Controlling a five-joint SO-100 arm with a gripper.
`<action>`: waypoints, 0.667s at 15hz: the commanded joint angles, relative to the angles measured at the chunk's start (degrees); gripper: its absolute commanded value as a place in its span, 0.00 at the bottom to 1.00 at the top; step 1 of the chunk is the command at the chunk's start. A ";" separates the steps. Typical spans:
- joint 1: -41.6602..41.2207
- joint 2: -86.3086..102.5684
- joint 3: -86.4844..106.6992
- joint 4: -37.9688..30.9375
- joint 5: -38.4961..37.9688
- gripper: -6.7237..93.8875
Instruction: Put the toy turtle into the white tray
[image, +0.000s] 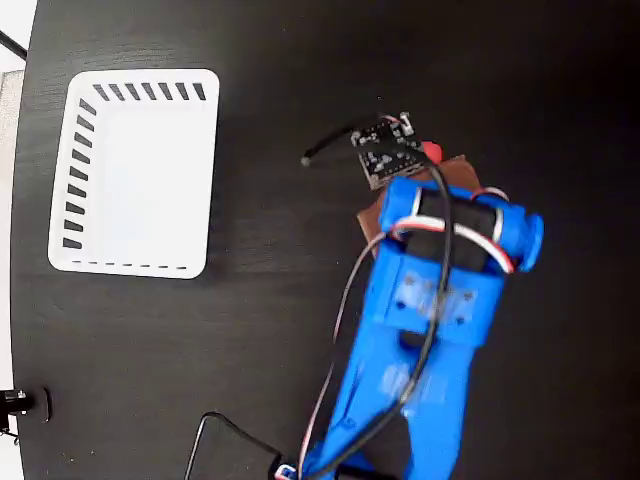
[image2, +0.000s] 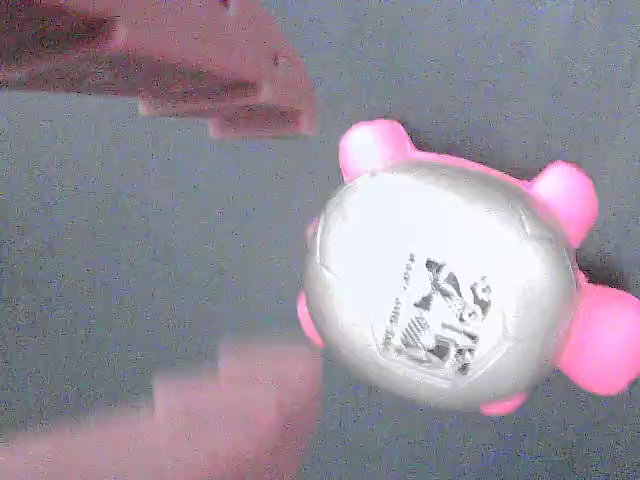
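The toy turtle (image2: 445, 290) sits on the dark table (image: 300, 60), shell up, with the black mark showing. In the wrist view its long way runs from upper left down to lower right. The biggest pink bump, maybe its head, is at the lower right edge. The gripper (image2: 270, 240) has its two fingers (image2: 240, 95) wide apart, with nothing between them. The turtle lies just to the right of the tips. In the fixed view the blue arm (image: 430, 300) hides most of the turtle. The white tray (image: 135, 172) is far off to the left.
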 joint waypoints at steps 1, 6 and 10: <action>1.93 -0.18 -3.08 0.44 0.70 0.45; 1.49 -5.54 -5.27 4.13 1.05 0.60; 0.88 -8.44 -5.54 4.22 4.22 0.68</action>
